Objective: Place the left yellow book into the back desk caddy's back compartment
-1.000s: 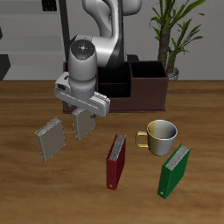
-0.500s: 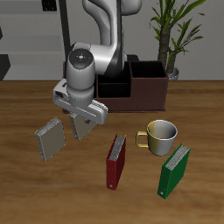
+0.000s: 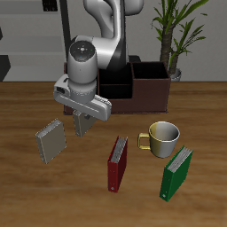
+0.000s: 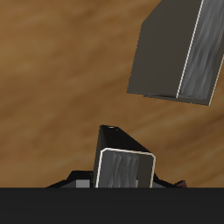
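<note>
The left yellow book (image 3: 83, 125), a small grey-tan hardcover with pale page edges, hangs from my gripper (image 3: 84, 115), which is shut on it just above the table. In the wrist view the book (image 4: 123, 164) sits between the fingers with its page edge showing. The second grey-tan book (image 3: 50, 140) lies on the table beside it and also shows in the wrist view (image 4: 179, 52). The back desk caddy (image 3: 146, 87), a long dark-brown box, stands behind the arm near the table's back; its compartments are partly hidden by the arm.
A pale mug (image 3: 164, 138) stands toward the table's front from the caddy. A red book (image 3: 117, 163) and a green book (image 3: 176, 172) lie near the front edge. A potted plant (image 3: 176, 35) stands behind the caddy.
The gripper has turned at the wrist and risen slightly with the book in it. The book now looks narrower and more upright. Nothing else has moved.
</note>
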You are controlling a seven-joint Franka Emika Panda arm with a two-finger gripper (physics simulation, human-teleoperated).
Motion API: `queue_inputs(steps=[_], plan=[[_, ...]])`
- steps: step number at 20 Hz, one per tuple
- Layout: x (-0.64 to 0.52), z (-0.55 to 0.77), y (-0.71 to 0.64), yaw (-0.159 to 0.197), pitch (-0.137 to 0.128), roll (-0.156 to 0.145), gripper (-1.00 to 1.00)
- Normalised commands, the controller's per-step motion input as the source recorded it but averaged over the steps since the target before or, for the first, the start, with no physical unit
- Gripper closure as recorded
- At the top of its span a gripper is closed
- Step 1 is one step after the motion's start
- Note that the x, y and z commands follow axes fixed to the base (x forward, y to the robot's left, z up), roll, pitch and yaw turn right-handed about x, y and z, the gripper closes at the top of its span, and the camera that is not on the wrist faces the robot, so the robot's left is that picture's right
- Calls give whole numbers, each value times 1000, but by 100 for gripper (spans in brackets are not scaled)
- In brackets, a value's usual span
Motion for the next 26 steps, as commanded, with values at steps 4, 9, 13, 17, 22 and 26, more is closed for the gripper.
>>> queue_inputs(steps=[4,9,13,17,22,26], plan=[[-26,770,416,71,-77,23,100],[-136,661,501,81,-53,53,100],[-317,596,399,88,-44,28,100],[-410,522,256,96,-41,39,100],[-348,411,51,73,-33,-11,100],[-435,399,89,64,-37,-14,100]])
